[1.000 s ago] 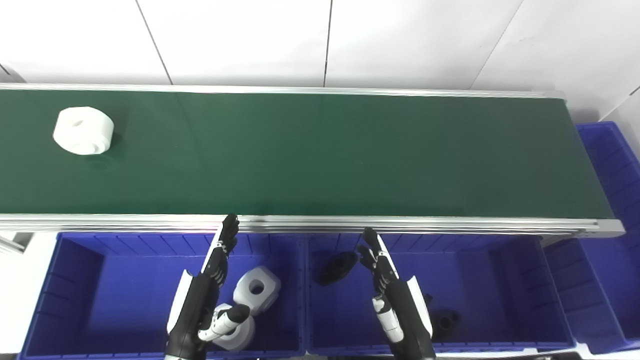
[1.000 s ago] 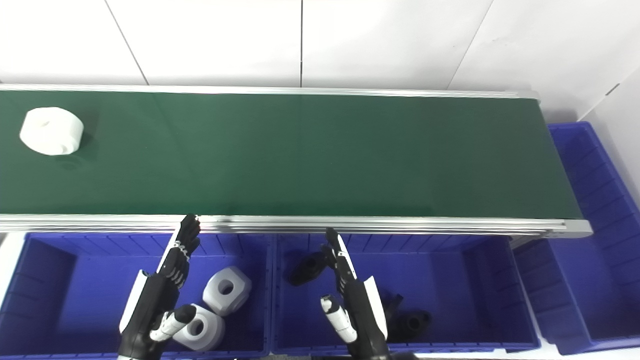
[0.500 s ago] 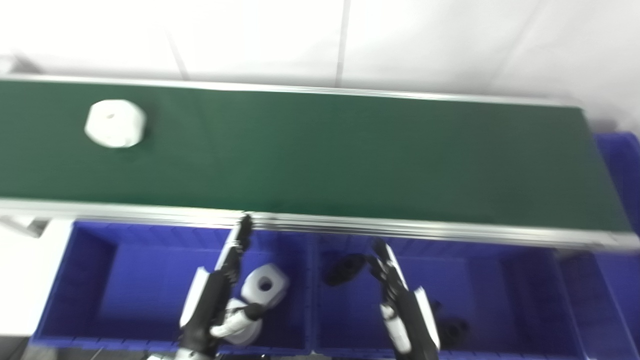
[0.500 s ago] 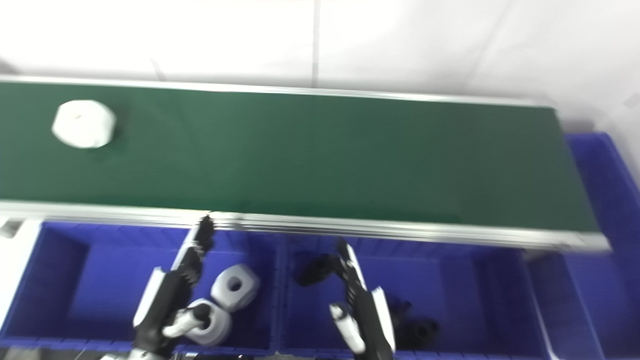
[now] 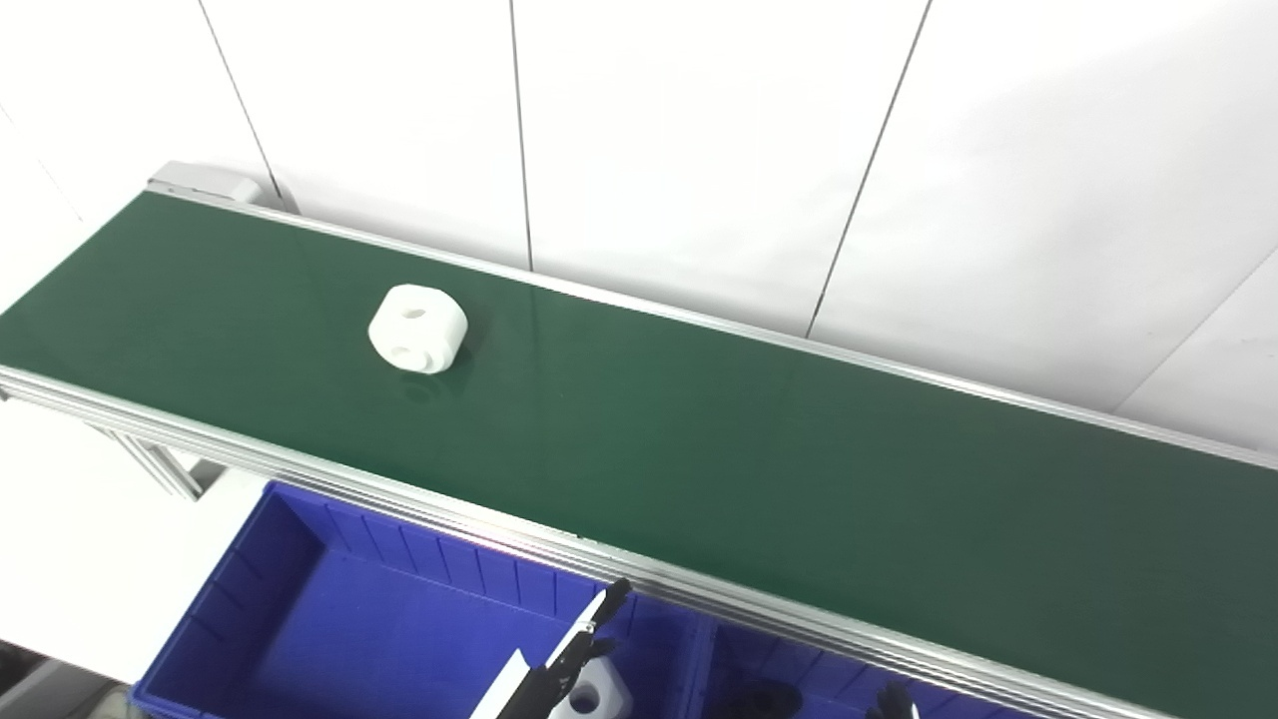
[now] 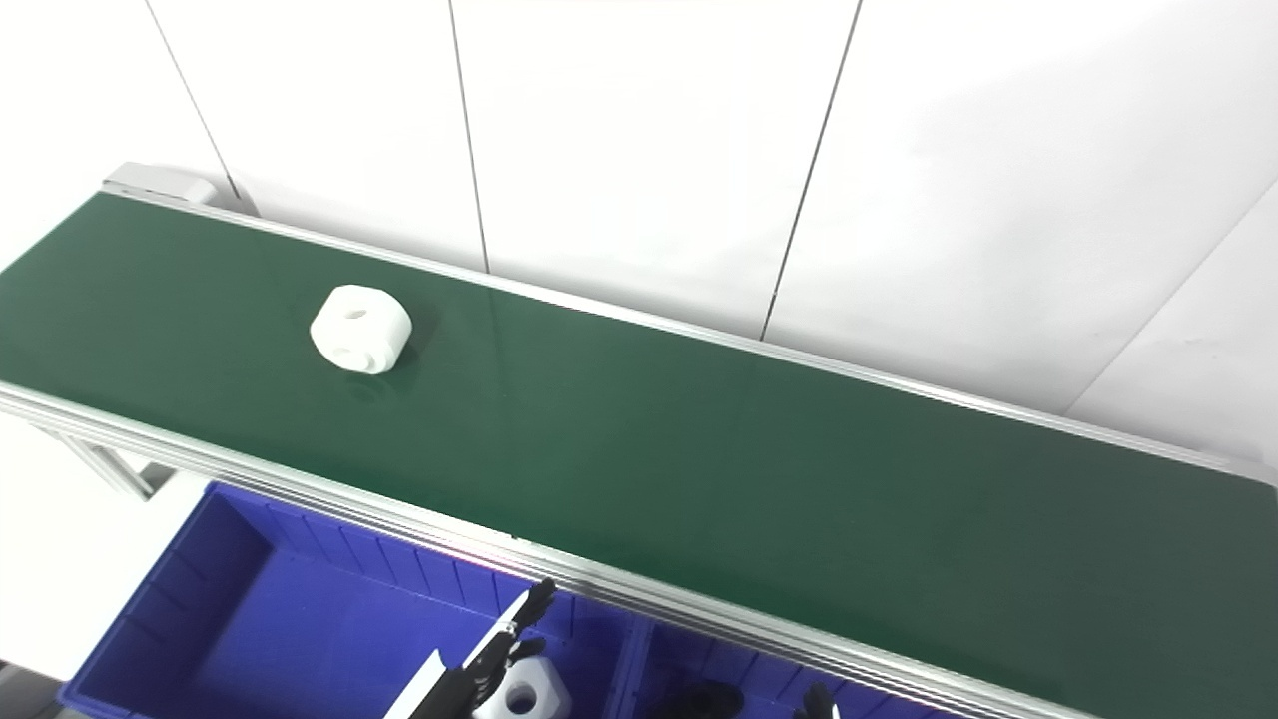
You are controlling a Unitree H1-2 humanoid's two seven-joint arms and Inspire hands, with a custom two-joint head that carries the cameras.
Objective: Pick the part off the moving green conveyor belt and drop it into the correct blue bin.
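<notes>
My left hand (image 5: 559, 674) shows only at the near edge, its fingers (image 6: 519, 617) straight and apart, holding nothing, raised over the left blue bin (image 5: 300, 609). Just beside it a white part in the bin (image 5: 589, 696) lies on the bin floor. Of my right hand (image 5: 892, 704) I see only dark fingertips at the bottom edge, so I cannot tell whether it is spread or clenched; it sits over a second bin (image 5: 799, 689), where a dark part (image 5: 759, 696) lies.

Beyond the aluminium rail (image 5: 399, 489) runs the green conveyor belt (image 5: 749, 449). The white part (image 5: 416, 328) rides on its far left stretch, well apart from both hands, a stubby ring with a hole in its top face and a collar facing near.

I judge it a rigid, light plastic piece, probably smooth and a bit slippery. I would take it across the outer wall, thumb against fingers on opposite sides, and, since like pieces lie there, drop it in the left bin.
</notes>
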